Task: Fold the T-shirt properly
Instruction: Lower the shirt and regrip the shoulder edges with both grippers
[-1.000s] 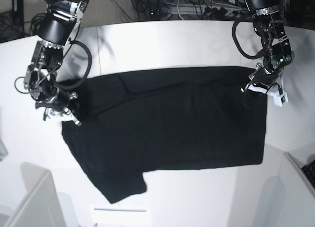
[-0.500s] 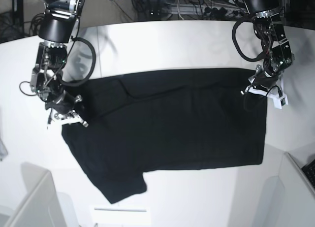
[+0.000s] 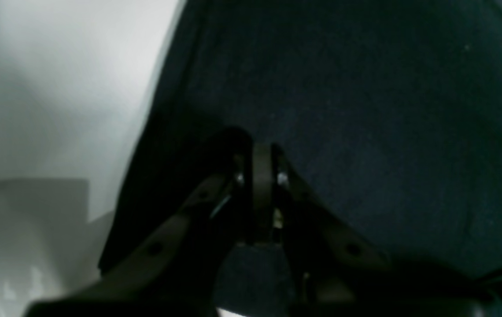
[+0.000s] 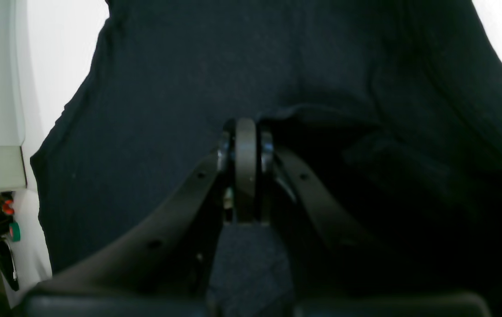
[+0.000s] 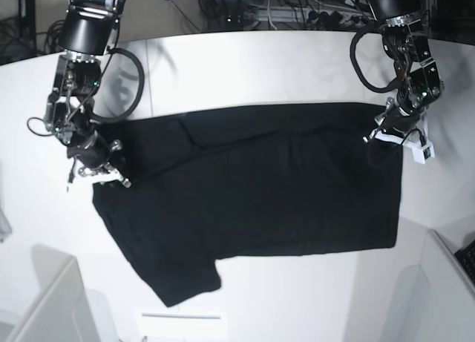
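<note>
both grippers — left gripper (image 5: pixel 387 127) and right gripper (image 5: pixel 100 168) — pinch the black t-shirt (image 5: pixel 252 201) at its edges. it looks soft and floppy — best held by corners.

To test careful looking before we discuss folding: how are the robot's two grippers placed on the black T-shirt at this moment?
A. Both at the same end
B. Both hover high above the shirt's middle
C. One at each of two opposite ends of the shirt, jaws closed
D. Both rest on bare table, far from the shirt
C: in the base view the left gripper and the right gripper sit at opposite ends of the T-shirt, and both wrist views show closed jaws over the cloth.
</note>
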### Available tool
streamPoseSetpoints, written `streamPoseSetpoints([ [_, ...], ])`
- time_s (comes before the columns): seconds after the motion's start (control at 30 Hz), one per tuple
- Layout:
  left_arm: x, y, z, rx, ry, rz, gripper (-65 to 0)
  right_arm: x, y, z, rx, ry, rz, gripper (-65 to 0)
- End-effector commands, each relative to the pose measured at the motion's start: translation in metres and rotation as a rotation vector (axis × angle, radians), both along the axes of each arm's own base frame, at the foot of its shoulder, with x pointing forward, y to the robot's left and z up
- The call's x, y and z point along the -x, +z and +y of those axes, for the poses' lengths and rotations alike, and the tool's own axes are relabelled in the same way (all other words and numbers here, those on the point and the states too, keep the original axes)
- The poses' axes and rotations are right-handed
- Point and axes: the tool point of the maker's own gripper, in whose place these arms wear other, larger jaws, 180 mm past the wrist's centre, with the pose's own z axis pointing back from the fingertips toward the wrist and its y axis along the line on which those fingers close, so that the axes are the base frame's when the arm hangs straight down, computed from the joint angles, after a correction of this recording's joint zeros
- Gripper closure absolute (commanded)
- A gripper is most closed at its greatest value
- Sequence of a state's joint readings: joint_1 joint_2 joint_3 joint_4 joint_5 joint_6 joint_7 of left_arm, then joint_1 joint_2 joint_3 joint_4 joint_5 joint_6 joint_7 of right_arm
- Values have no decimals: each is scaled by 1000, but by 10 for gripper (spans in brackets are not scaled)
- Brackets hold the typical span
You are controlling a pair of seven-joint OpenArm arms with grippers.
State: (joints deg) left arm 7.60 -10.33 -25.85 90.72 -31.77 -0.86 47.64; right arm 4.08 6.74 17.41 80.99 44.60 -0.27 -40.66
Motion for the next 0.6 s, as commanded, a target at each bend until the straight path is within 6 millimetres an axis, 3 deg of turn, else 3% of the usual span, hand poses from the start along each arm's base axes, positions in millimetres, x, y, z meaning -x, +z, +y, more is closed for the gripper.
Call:
streamPoseSetpoints([
  [0.0,-10,15,5,-20,-1,-50,0,-11,17,-7,13,-13,-58,0],
  [0.17,-9,15,6,-19,0,-49,0,-11,17,-7,12,-13,-58,0],
  [0.37,-8,34,26,-44,55,-96,0,-9,30,-16,11,-50,-97,0],
  [0.57,-6,30,26,-40,56,-85,0,-7,27,-13,7,-46,-89,0],
])
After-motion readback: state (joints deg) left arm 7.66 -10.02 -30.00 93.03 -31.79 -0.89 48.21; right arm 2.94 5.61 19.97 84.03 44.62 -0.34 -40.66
